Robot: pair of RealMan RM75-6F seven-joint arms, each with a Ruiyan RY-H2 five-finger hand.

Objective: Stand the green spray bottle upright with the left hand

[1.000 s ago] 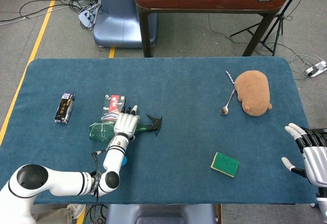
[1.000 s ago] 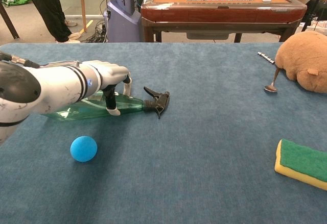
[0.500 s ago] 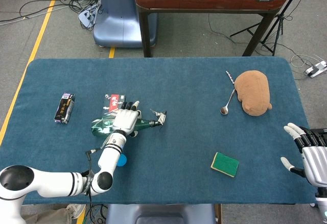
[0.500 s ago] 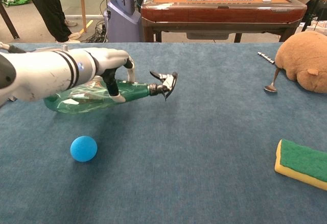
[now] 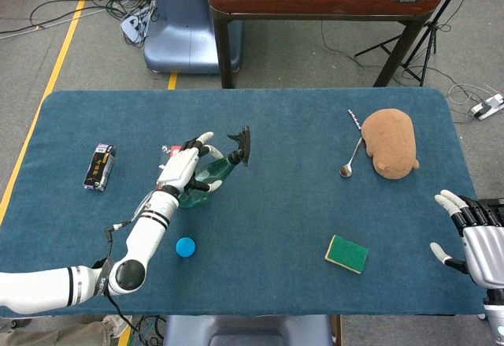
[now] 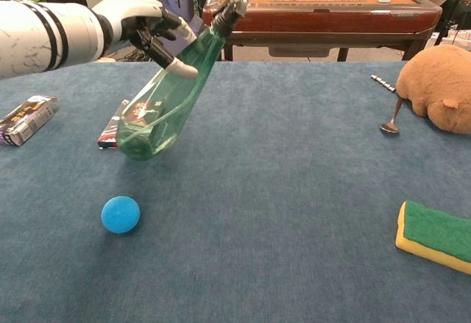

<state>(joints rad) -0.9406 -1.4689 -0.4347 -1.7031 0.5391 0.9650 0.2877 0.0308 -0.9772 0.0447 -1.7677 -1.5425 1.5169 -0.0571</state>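
Green spray bottle (image 6: 165,95) is off the table, tilted, its black trigger head (image 6: 234,1) up and to the right and its base low and to the left, above the blue cloth near the left side. The left hand (image 6: 140,25) grips it around the upper body just below the neck, with fingers (image 6: 171,62) wrapped over the clear green plastic. In the head view the same hand (image 5: 183,171) shows with the bottle (image 5: 206,179) under it and the trigger head (image 5: 242,144) pointing toward the far right.

Just behind the bottle's base lies a flat red and black packet (image 6: 118,126) on the table (image 6: 294,213). Farther left is a dark packet (image 6: 28,119), lying flat near the left edge. A blue ball (image 6: 121,214) rests on the cloth nearer than the bottle, apart from it.

The right hand (image 5: 471,232) sits at the near right edge of the table, holding nothing, its fingers spread apart. A green sponge (image 5: 347,253) with a yellow layer lies to its left, well apart. At the far right a brown plush toy (image 5: 391,143) lies on the cloth, with a metal spoon (image 5: 349,162) just beside it on the left.
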